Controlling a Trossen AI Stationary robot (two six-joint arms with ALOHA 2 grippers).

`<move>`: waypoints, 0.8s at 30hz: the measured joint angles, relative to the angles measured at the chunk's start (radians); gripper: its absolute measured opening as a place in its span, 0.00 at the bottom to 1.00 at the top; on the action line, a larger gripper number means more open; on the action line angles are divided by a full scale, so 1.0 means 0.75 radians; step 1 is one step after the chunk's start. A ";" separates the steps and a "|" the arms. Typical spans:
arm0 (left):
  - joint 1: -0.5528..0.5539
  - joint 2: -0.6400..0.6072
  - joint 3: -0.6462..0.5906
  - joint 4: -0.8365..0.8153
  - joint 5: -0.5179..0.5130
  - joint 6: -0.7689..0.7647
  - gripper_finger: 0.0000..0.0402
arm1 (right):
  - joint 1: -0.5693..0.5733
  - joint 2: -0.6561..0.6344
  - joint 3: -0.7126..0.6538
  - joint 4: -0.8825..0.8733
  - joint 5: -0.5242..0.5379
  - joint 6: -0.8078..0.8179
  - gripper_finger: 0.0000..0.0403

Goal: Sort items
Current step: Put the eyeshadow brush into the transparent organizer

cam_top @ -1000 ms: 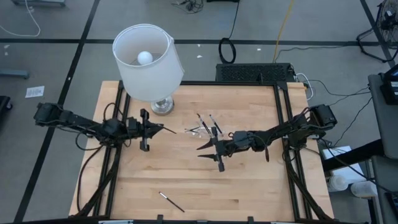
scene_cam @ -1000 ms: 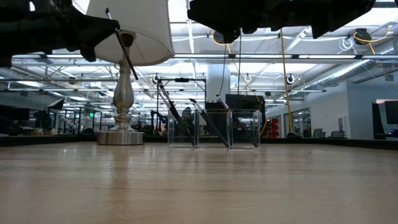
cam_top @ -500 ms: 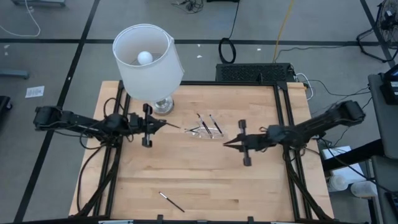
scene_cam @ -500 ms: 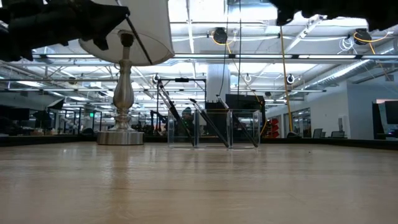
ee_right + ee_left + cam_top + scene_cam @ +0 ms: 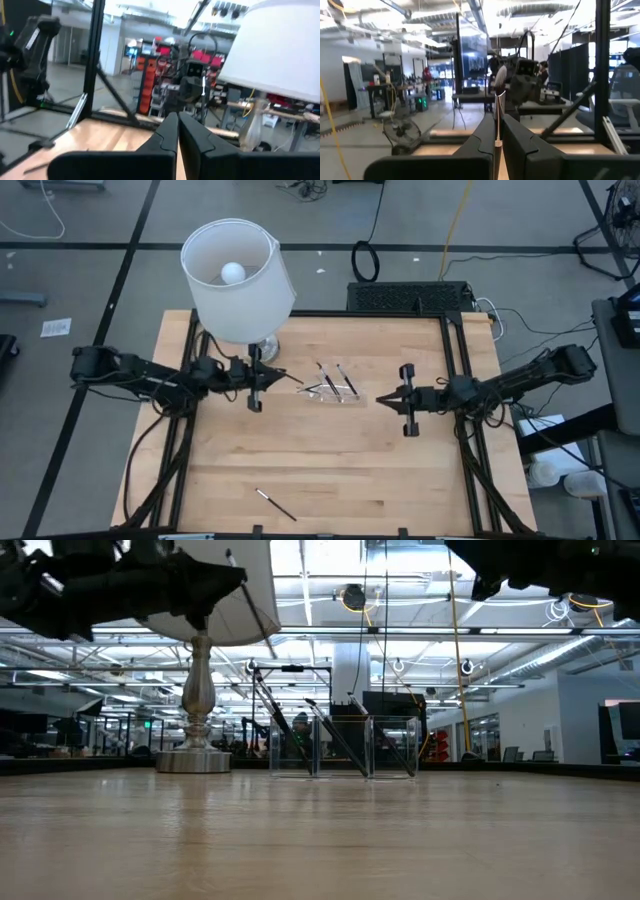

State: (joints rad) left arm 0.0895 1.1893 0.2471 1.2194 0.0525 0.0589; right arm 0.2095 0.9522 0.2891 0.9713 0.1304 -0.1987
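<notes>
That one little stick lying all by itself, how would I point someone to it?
Start at the white-shaded lamp at the wooden table's far left corner, then look to the opposite, near edge. There a single thin dark stick with a pale end lies flat and diagonal, far from the others, which lean in the clear tray mid-table.

Lamp (image 5: 238,280) stands at table's (image 5: 330,470) far-left corner; shade overhangs base, blocks passage from above there. Clear tray (image 5: 331,389) just right of lamp, sticks (image 5: 326,377) leaning up out of it. Left gripper (image 5: 272,376) raised between lamp and tray. Right gripper (image 5: 383,399) beyond tray, apart. Near half of board, away from lamp, open; lone stick (image 5: 274,504) lies at near edge.
</notes>
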 joint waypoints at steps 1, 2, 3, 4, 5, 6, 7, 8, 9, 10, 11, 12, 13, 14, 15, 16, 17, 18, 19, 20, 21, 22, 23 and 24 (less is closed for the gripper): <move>0.000 0.034 0.016 0.030 0.000 0.014 0.03 | -0.001 -0.001 -0.001 0.004 0.000 0.000 0.00; 0.000 0.062 0.022 0.051 0.000 0.025 0.03 | -0.001 0.000 -0.002 -0.004 0.000 0.000 0.00; 0.000 0.092 0.030 0.079 -0.001 0.037 0.03 | -0.001 0.003 -0.002 -0.021 0.000 0.000 0.00; 0.005 0.124 0.038 0.112 -0.008 0.041 0.03 | -0.001 0.004 -0.003 -0.032 -0.001 0.000 0.00; 0.012 0.154 0.040 0.138 -0.014 0.043 0.03 | -0.001 0.003 -0.004 -0.034 -0.001 0.000 0.00; 0.022 0.182 0.039 0.155 -0.018 0.041 0.03 | -0.001 0.002 -0.003 -0.029 -0.001 0.000 0.00; 0.032 0.214 0.039 0.172 -0.023 0.024 0.03 | -0.001 0.002 -0.003 -0.028 -0.001 0.001 0.00; 0.043 0.251 0.039 0.191 -0.024 0.009 0.03 | -0.001 0.002 -0.003 -0.033 -0.001 0.003 0.00; 0.053 0.288 0.039 0.201 -0.024 -0.006 0.03 | -0.001 0.002 -0.003 -0.040 -0.001 0.004 0.00; 0.060 0.323 0.037 0.224 -0.024 -0.018 0.03 | -0.001 0.003 -0.003 -0.048 -0.001 0.004 0.00; 0.066 0.360 0.037 0.267 -0.025 -0.023 0.03 | -0.001 0.004 -0.003 -0.057 -0.001 0.005 0.00; 0.070 0.390 0.037 0.316 -0.023 -0.022 0.03 | -0.001 0.005 -0.003 -0.064 -0.001 0.005 0.00; 0.078 0.416 0.037 0.355 -0.012 -0.020 0.03 | -0.001 0.005 -0.003 -0.069 -0.001 0.005 0.00; 0.086 0.442 0.037 0.388 0.004 -0.020 0.03 | 0.000 0.005 -0.003 -0.077 -0.001 0.006 0.00; 0.096 0.465 0.037 0.406 0.018 -0.023 0.03 | 0.000 0.005 -0.003 -0.085 -0.001 0.011 0.00; 0.109 0.484 0.037 0.411 0.034 -0.028 0.03 | 0.000 0.005 -0.003 -0.089 -0.001 0.019 0.00; 0.122 0.499 0.037 0.412 0.042 -0.036 0.03 | 0.001 0.005 -0.003 -0.092 -0.001 0.027 0.00; 0.133 0.515 0.037 0.416 0.049 -0.042 0.03 | 0.001 0.005 -0.003 -0.092 -0.001 0.031 0.00; 0.144 0.529 0.037 0.422 0.059 -0.047 0.03 | 0.001 0.005 -0.003 -0.092 -0.001 0.035 0.00; 0.153 0.540 0.037 0.422 0.072 -0.051 0.03 | 0.001 0.005 -0.003 -0.094 -0.001 0.035 0.00; 0.158 0.551 0.037 0.422 0.086 -0.052 0.03 | 0.001 0.005 -0.003 -0.095 -0.001 0.035 0.00; 0.163 0.561 0.037 0.426 0.103 -0.052 0.03 | 0.001 0.005 -0.003 -0.097 -0.001 0.035 0.00; 0.166 0.571 0.037 0.431 0.111 -0.050 0.03 | 0.001 0.005 -0.003 -0.097 -0.001 0.035 0.00; 0.167 0.576 0.037 0.431 0.120 -0.046 0.03 | 0.001 0.005 -0.003 -0.097 -0.001 0.035 0.00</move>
State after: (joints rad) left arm 0.2150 1.6215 0.2749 1.5429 0.1421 0.0242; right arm 0.2100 0.9558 0.2867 0.8986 0.1295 -0.1722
